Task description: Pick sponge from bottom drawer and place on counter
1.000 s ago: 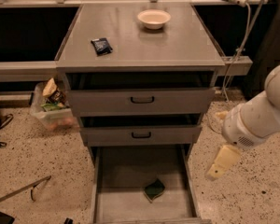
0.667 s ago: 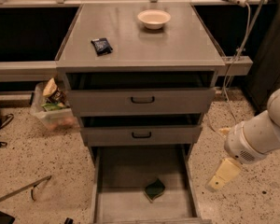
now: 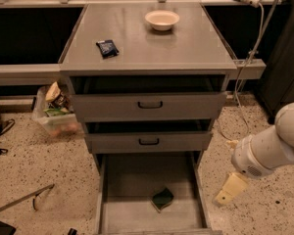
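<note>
The sponge (image 3: 162,199), dark green with a pale edge, lies tilted in the bottom drawer (image 3: 132,214), which is pulled out and open at the foot of the cabinet. The counter (image 3: 147,45) is the grey cabinet top above. My gripper (image 3: 230,189) hangs at the end of the white arm, to the right of the open drawer and outside it, above the floor. It is apart from the sponge and holds nothing that I can see.
A dark blue-black packet (image 3: 108,48) and a white bowl (image 3: 161,19) sit on the counter. Two upper drawers with black handles (image 3: 150,105) are slightly open. A plastic bin of clutter (image 3: 56,114) stands left of the cabinet. A cable (image 3: 245,77) hangs at right.
My arm and gripper have moved down and a little to the left, lower beside the open bottom drawer. The sponge has not moved.
</note>
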You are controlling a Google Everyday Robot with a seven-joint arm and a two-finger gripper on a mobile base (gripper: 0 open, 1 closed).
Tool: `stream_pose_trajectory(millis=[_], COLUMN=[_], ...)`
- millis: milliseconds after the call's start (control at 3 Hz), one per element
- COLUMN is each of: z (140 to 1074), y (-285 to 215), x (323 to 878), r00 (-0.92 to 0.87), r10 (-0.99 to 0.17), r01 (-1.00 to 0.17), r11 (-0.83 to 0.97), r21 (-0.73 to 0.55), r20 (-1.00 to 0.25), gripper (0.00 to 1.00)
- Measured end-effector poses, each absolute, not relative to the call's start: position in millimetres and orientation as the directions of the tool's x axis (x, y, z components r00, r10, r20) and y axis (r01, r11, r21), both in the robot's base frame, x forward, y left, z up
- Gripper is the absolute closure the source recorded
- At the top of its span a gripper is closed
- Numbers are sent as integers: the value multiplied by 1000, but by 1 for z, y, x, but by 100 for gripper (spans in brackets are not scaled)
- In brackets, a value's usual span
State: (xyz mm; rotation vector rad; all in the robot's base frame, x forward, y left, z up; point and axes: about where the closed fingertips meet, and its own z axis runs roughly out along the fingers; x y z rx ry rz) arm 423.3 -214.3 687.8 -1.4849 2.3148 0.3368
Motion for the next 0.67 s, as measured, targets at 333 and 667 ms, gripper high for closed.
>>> stream_pose_trajectory(millis=[333,667], z=[634,572], y=[-205,-188], x=[425,432], r00=[-365,-360], r10=[-805,-774], r01=[-914,-913], r11=[406,407], r21=[14,26], r20=[-468,-521], gripper=[0,0])
